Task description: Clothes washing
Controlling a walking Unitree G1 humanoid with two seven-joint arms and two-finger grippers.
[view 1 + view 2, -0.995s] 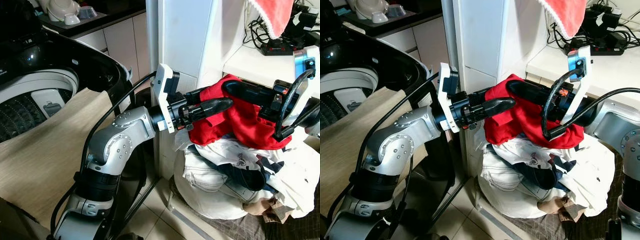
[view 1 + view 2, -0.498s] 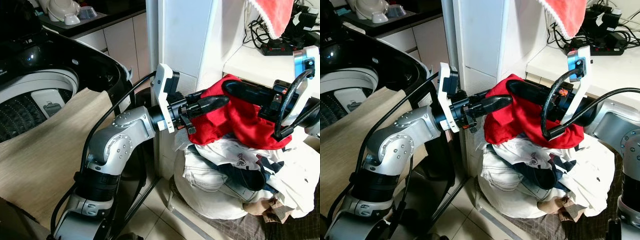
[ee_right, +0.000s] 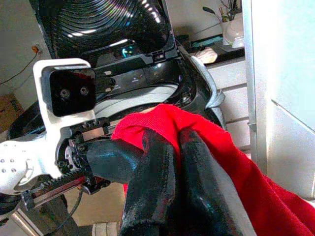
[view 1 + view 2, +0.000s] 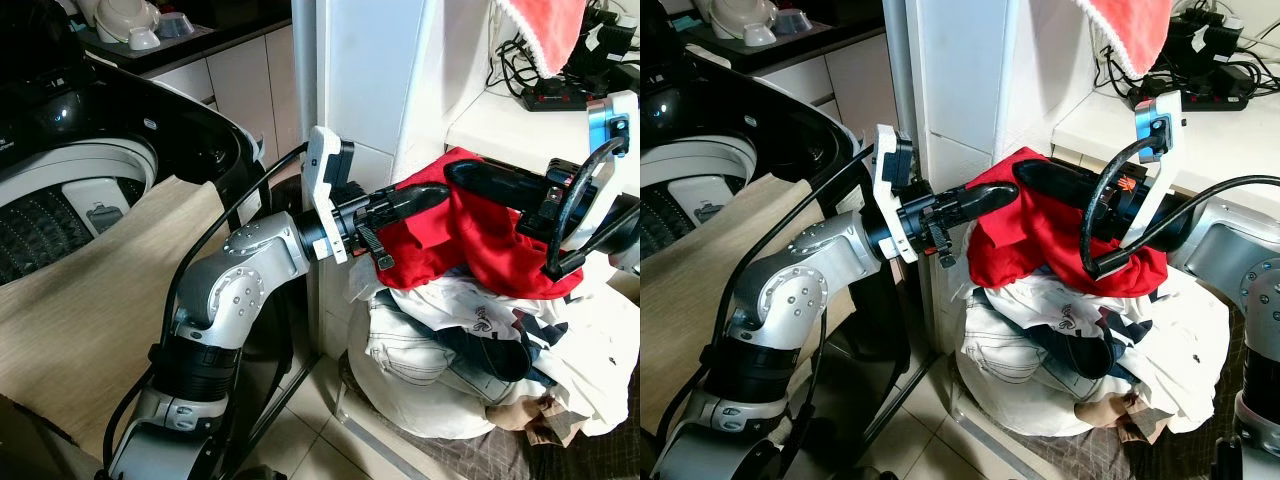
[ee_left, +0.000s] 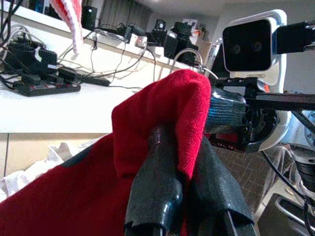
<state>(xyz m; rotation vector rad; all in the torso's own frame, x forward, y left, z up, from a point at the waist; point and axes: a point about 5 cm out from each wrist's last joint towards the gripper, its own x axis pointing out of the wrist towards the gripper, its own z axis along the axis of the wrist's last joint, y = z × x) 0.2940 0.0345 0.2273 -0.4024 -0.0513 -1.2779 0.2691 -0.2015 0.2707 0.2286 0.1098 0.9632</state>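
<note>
A: Washer [image 4: 70, 190] on my left, lid up, ready for a load. Left gripper [image 4: 425, 193]?

B: Clamped on the red garment [image 4: 470, 240].

A: Right gripper [image 4: 470, 175]?

B: Pinches the same cloth, so I hold it spread above the laundry pile [image 4: 450, 350].

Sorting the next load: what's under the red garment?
Under the red garment: white clothes and a dark piece heaped together. Whatever lies deeper is covered.

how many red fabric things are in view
2. A red cloth garment held between both grippers above the laundry pile, and a red towel with white trim hanging at the top. More may be buried in the pile.
</note>
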